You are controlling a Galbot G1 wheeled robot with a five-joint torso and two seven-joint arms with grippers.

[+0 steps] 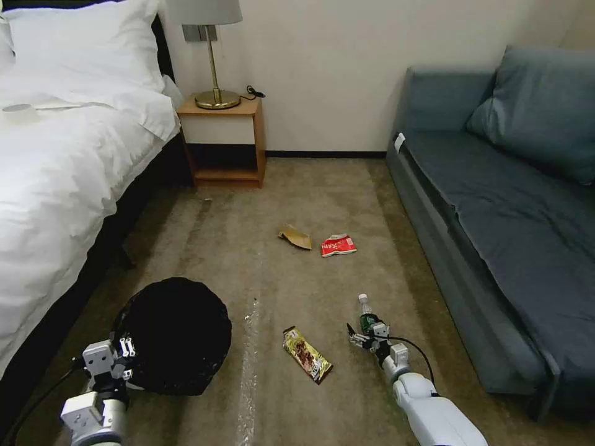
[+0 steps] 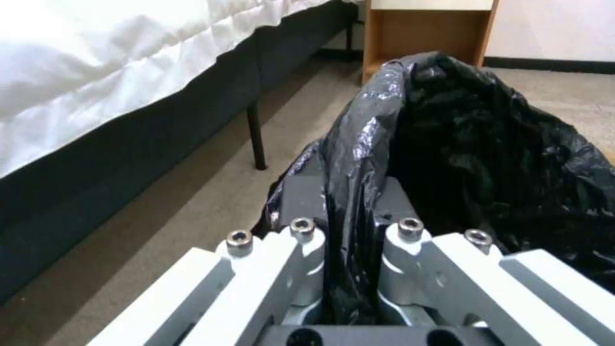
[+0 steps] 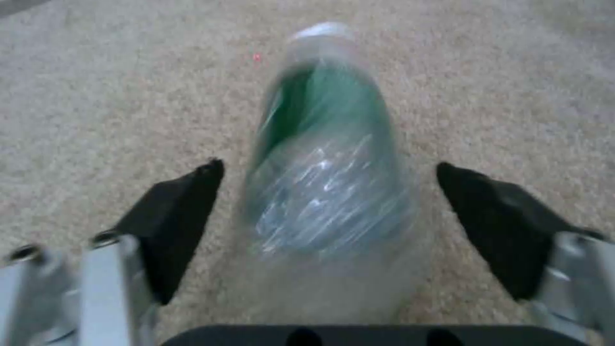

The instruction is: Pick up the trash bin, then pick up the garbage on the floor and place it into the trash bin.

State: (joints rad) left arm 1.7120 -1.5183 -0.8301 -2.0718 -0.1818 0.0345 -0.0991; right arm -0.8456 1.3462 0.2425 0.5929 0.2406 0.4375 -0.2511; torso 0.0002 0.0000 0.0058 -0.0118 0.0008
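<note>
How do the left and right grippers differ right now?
The left gripper is shut on the trash bin, pinching the black bag at its rim; the right gripper has its jaws open, one on each side of the plastic bottle without touching it. The left is by the bed, the right near the sofa. Only the right is low over the carpet.
</note>
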